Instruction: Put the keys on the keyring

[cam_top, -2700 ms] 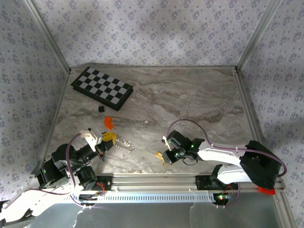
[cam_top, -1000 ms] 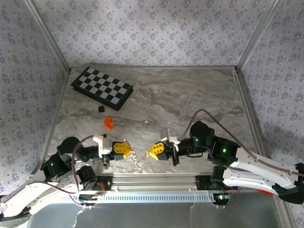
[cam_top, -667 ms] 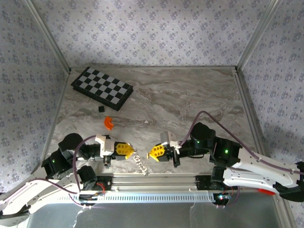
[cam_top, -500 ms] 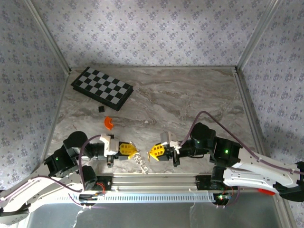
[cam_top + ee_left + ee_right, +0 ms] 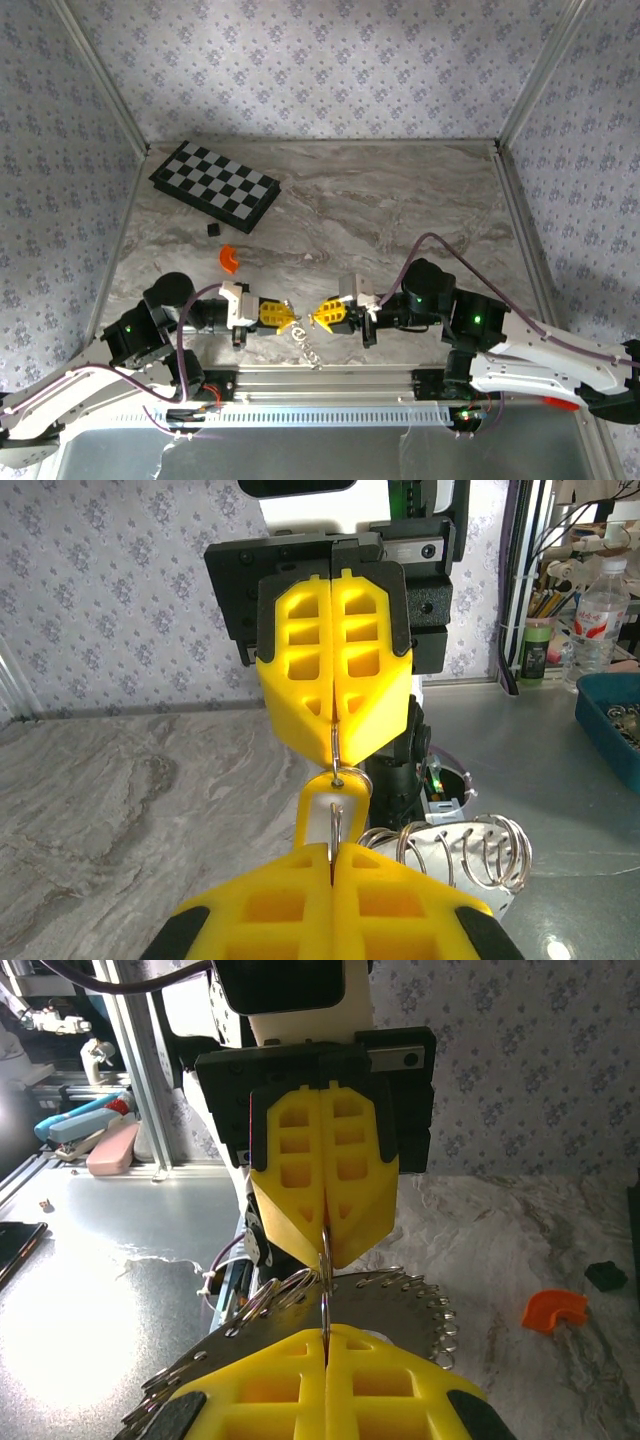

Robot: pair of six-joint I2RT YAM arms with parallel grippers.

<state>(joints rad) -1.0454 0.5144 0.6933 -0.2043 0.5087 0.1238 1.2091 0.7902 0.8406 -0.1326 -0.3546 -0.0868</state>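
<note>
L arm (image 5: 140, 335) & R arm (image 5: 470, 320) reach inward raised, jaws both closed, tips nearly touching head-on.

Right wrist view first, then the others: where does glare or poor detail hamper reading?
Right wrist view: glare whitens the metal sheet at lower left; the keyring is sharp. Left wrist view: one small glare spot on the sheet, lower right. Top external view: even light, faint shadows, yet the keyring is too small to resolve.

Robotics lab test cell: a marble-patterned bench (image 5: 400, 200) boxed in by floral-papered panels (image 5: 320, 60) on aluminium frame rails (image 5: 100, 75). Beyond the enclosure, a steel worktop (image 5: 530, 745) holds a water bottle (image 5: 600, 605), pens (image 5: 545, 600) and a blue parts bin (image 5: 612, 715).
</note>
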